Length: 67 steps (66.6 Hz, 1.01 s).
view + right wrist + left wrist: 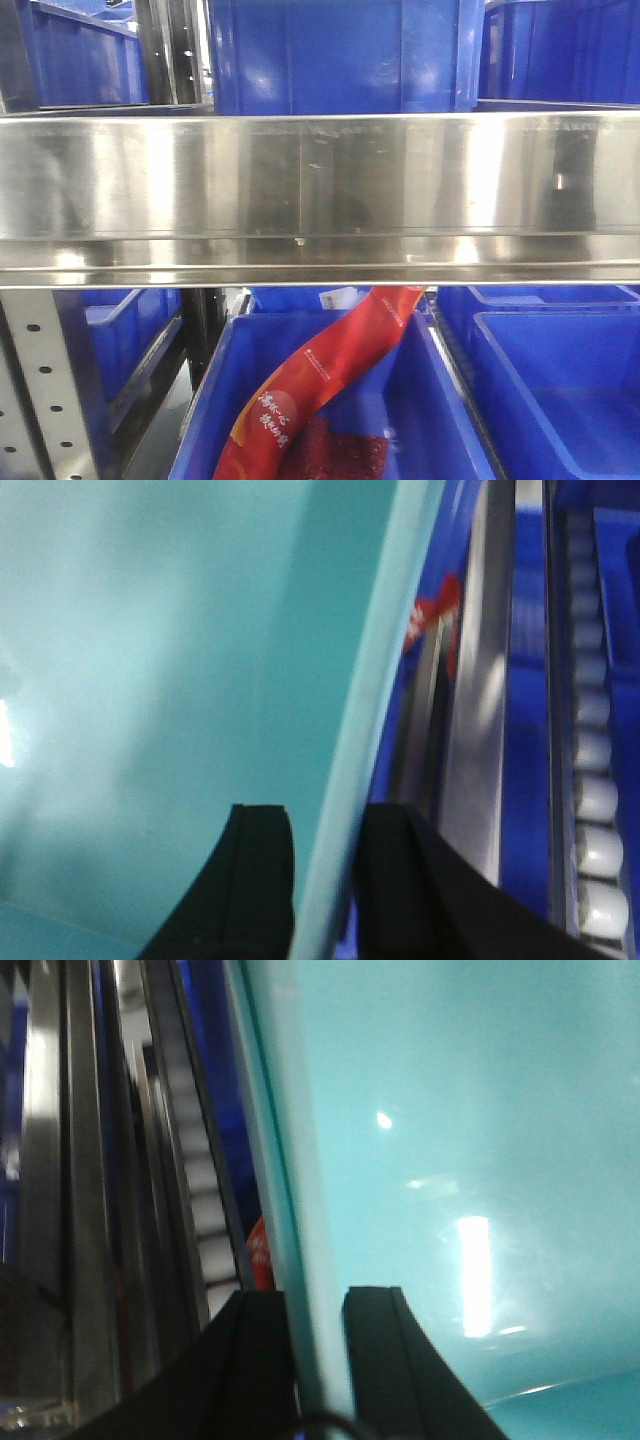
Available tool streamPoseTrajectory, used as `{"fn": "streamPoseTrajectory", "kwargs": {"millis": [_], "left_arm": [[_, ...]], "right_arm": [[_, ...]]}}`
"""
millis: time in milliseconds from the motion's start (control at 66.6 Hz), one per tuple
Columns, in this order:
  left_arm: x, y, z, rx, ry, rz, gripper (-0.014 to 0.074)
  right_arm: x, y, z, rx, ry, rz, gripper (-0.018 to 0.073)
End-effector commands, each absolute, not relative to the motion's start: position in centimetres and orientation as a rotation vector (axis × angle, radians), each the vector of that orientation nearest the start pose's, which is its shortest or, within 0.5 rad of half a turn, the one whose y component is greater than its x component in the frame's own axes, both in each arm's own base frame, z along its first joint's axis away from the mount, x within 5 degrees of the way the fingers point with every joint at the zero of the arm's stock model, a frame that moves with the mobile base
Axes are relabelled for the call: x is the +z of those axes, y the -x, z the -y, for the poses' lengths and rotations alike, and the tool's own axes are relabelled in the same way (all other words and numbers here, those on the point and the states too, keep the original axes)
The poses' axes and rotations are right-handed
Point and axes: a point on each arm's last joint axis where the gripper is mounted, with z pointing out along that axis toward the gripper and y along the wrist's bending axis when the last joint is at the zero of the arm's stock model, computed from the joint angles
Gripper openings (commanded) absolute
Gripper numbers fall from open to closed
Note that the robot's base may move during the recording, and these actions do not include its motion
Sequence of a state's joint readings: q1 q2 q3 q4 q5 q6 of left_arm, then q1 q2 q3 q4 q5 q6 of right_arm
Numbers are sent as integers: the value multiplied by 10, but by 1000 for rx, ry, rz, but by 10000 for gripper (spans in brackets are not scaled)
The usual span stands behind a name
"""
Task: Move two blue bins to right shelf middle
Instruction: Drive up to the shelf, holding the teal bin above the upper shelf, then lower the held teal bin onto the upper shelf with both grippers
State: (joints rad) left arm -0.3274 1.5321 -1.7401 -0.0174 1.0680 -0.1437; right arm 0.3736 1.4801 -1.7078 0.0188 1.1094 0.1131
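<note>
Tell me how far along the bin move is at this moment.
Mid-carry, nothing visibly placed yet. The left gripper and right gripper each have their jaws closed over a rim of a pale cyan bin, one finger inside, one outside. The front view shows only a steel shelf edge and dark blue bins; no cyan bin sits there. Both grippers hold the same bin.

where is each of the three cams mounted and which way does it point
Front: on the base, facing the steel shelf beam; dark royal-blue bins, red snack pouch; no robot parts.
Left wrist: along the left tool, which straddles the pale cyan plastic bin's rim.
Right wrist: along the right tool, likewise.
All three show the red pouch.
</note>
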Motion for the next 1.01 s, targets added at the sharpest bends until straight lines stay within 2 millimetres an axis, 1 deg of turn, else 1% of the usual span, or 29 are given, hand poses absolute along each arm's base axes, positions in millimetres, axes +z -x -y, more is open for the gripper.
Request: {"fn": "streamPoseTrajectory", "kwargs": {"millis": [0,150,225,330,420,465,525,555,570,645,660,676,721,751,796,826,871,991], "left_arm": [[428,-315,114,-306,-221,-2340,-111],[399,-325,117,-287,-225,-2427,-111],[390,-329,118,-275,-228,-2451,-111],[380,-334,120,-268,-230,-2482,-111],[379,-335,120,-267,-230,-2488,-109],[379,-335,120,-267,-230,-2488,-89],[379,-335,120,-267,-230,-2488,-27],[379,-335,120,-267,-230,-2488,18],[379,-335,120,-267,-230,-2488,57],[379,-335,120,-267,-230,-2488,211],[379,-335,120,-267,-230,-2488,245],[379,-335,120,-267,-230,-2488,279],[380,-335,120,-267,-230,-2486,377],[381,-335,120,-268,-230,-2482,453],[382,-334,120,-269,-230,-2480,521],[385,-333,120,-270,-230,-2475,578],[390,-331,119,-276,-229,-2464,617],[413,-317,115,-298,-224,-2396,588]], "right_arm": [[432,-299,-115,210,317,-2316,-154],[398,-312,-118,180,326,-2388,-154],[385,-317,-120,174,331,-2412,-154],[375,-322,-122,169,335,-2433,-154],[374,-323,-122,169,335,-2435,-154],[374,-323,-122,169,335,-2432,-147],[375,-323,-122,170,334,-2429,-78],[376,-323,-122,171,334,-2427,-26],[377,-323,-122,171,334,-2424,5],[380,-323,-122,172,333,-2422,216],[380,-323,-122,171,333,-2423,237],[381,-323,-122,171,333,-2423,300],[384,-323,-122,173,332,-2417,422],[386,-323,-122,173,331,-2415,494],[390,-322,-122,175,330,-2407,579],[393,-321,-121,176,329,-2403,573],[399,-319,-121,180,326,-2386,566],[421,-308,-116,196,316,-2321,536]]}}
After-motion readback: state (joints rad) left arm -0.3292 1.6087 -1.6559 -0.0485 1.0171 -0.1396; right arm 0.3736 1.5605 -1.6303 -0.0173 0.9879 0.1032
